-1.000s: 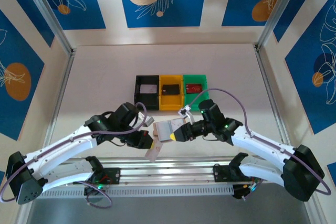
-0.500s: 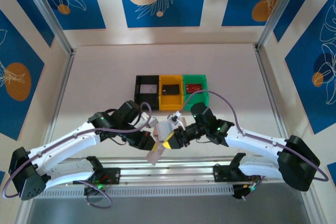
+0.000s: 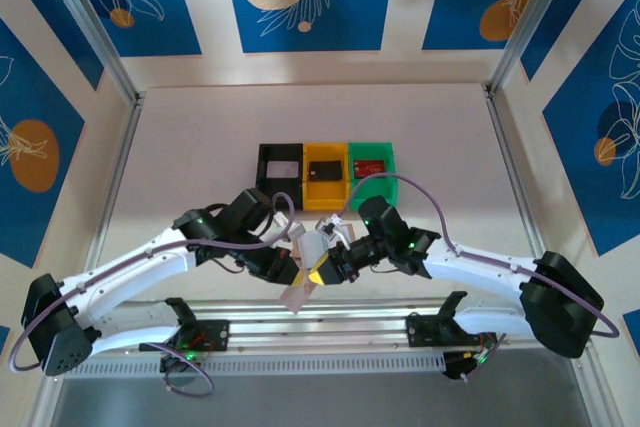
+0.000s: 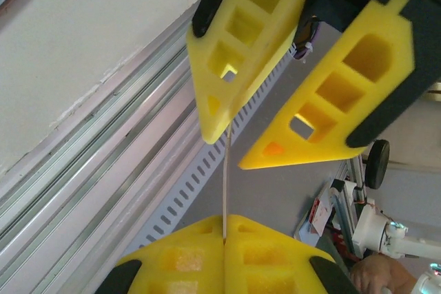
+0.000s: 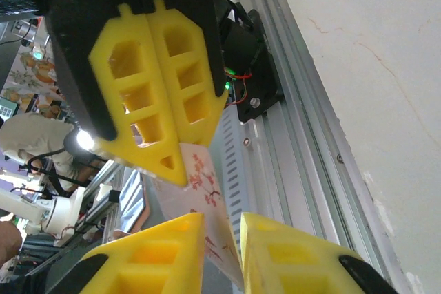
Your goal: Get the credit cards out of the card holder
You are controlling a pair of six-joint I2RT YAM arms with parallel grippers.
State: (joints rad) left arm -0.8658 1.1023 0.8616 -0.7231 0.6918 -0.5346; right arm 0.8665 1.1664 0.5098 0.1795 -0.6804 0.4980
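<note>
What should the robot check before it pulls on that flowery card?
1. Left end effector shut on the flowery card: ok.
2. Right end effector straddles the flowery card: ok.
3. Right end effector clamped on it: not ok, a gap shows.
4. Pale card in black bin, dark card in yellow bin, red card in green bin: ok.
5. Whether this is the last card: cannot tell.

Left arm (image 3: 130,272) is reaching toward three o'clock, left gripper (image 4: 225,224) clamped tight; right arm (image 3: 480,265) toward nine, right gripper (image 5: 222,222) gaping slightly (fingertips (image 5: 185,231) apart).
</note>
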